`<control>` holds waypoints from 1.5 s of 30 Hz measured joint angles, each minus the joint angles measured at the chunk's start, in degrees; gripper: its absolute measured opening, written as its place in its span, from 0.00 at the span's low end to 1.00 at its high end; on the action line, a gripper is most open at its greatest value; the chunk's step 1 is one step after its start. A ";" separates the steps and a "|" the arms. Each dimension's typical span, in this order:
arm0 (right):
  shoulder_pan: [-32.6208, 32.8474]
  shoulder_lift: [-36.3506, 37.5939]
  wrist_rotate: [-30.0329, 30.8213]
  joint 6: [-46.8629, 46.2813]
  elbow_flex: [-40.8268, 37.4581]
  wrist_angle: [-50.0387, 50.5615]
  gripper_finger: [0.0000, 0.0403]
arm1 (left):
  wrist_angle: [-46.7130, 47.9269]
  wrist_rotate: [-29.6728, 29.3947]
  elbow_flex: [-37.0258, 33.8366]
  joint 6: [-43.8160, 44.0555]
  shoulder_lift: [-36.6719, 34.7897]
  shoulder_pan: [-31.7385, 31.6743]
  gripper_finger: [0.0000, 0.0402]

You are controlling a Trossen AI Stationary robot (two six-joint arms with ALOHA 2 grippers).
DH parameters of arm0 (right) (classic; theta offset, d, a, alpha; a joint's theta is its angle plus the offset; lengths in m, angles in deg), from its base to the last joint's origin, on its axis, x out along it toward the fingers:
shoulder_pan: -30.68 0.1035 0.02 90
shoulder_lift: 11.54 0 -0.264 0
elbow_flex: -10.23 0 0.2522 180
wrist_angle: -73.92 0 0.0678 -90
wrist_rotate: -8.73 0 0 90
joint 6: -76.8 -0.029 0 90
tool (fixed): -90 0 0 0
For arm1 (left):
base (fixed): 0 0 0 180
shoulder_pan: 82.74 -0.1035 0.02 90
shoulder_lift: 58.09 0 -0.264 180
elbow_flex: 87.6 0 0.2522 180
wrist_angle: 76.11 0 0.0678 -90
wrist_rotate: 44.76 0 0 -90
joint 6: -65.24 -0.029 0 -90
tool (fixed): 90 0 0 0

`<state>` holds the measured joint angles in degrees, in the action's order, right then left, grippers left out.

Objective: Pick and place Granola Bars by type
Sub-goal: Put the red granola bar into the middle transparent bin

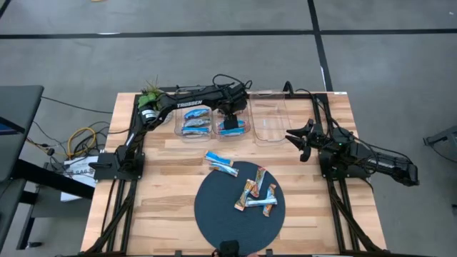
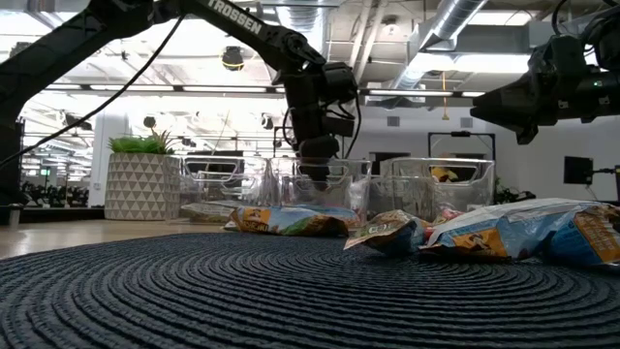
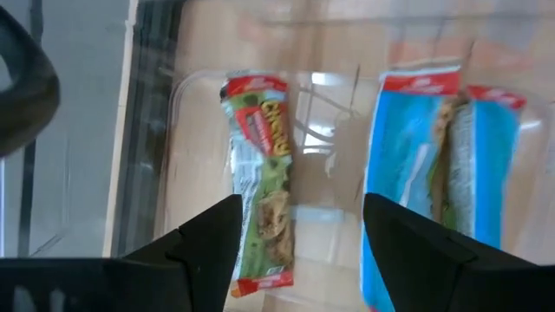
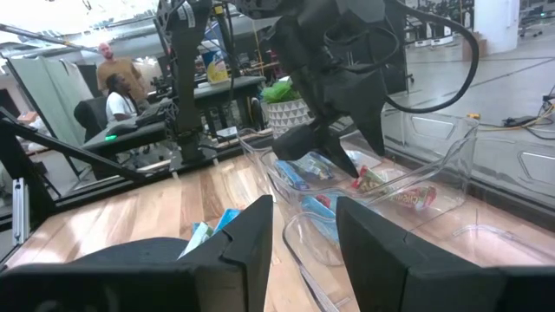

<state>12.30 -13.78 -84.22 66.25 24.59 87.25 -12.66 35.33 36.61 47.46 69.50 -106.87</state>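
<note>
Granola bars are spread across a wooden table (image 1: 171,214) in two groups. Several loose bars (image 1: 255,193) lie scattered on a dark round woven mat (image 1: 214,214) near the table's front edge, and two blue-and-white bars (image 1: 220,163) sit at the mat's far rim. Three clear plastic bins stand in a row along the back edge of the table. The left bin (image 1: 194,121) holds blue-wrapped bars. The middle bin (image 1: 234,123) holds two blue bars (image 3: 442,165) and, beside them, a green-and-red wrapped chewy bar (image 3: 260,182). The right bin (image 1: 270,120) looks empty from above.

The left gripper (image 1: 230,118) reaches over from the left side of the table and hovers directly above the middle bin, pointing down. Its fingers (image 3: 208,247) are spread apart and hold nothing; the green-and-red bar lies in the bin below the gap between them.

The right gripper (image 1: 303,137) waits near the right edge of the table, just beside the right bin, with its fingers (image 4: 251,247) apart and empty.

A potted green plant (image 1: 150,93) sits at the back left corner of the table.
</note>
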 joint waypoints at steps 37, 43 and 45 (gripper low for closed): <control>0.00 0.00 0.01 0.00 0.00 -0.02 0.31 | -5.63 0.49 0.11 49.93 -13.29 22.27 0.58; -0.01 0.00 0.01 0.00 0.01 -0.02 0.31 | -5.51 -0.77 0.11 64.78 -13.29 29.37 0.59; 0.01 0.00 0.01 0.00 0.01 -0.02 0.30 | -5.42 -3.10 0.11 69.13 -13.29 31.41 0.59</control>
<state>12.31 -13.78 -84.21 66.25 24.60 87.23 -18.08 32.23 36.72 116.58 56.21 -75.46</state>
